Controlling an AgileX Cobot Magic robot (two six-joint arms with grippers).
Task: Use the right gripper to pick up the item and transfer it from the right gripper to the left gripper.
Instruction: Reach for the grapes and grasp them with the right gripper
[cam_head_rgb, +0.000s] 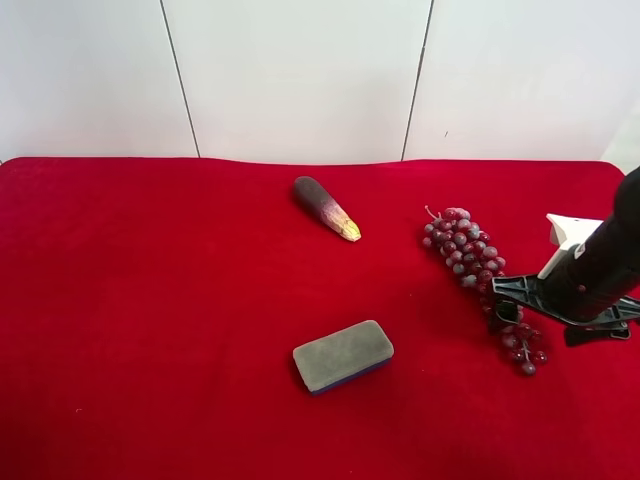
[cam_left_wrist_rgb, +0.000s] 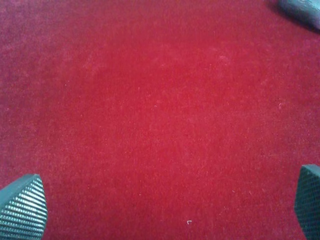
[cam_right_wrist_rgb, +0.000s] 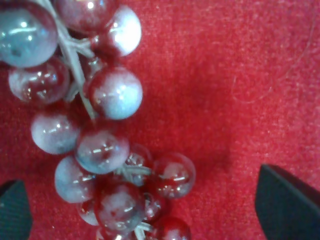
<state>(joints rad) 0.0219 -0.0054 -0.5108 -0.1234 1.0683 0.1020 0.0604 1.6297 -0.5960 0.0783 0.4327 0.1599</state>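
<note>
The item, a long bunch of dark red and frosted grapes (cam_head_rgb: 465, 252), lies on the red cloth at the exterior high view's right. My right gripper (cam_head_rgb: 512, 308), on the slim black arm with a white block, is lowered over the bunch's lower part. In the right wrist view the grapes (cam_right_wrist_rgb: 105, 145) lie between the jaws of that gripper (cam_right_wrist_rgb: 150, 210); the jaws stand open, one on each side, with gaps to the fruit. My left gripper (cam_left_wrist_rgb: 165, 205) is open over bare red cloth and holds nothing. The exterior high view does not show the left arm.
A dark purple, yellow-tipped eggplant piece (cam_head_rgb: 325, 207) lies at the middle back. A flat grey sponge block (cam_head_rgb: 342, 355) sits in the middle front, and the eggplant's dark end shows in the left wrist view. Red cloth (cam_head_rgb: 150, 300) covers the table.
</note>
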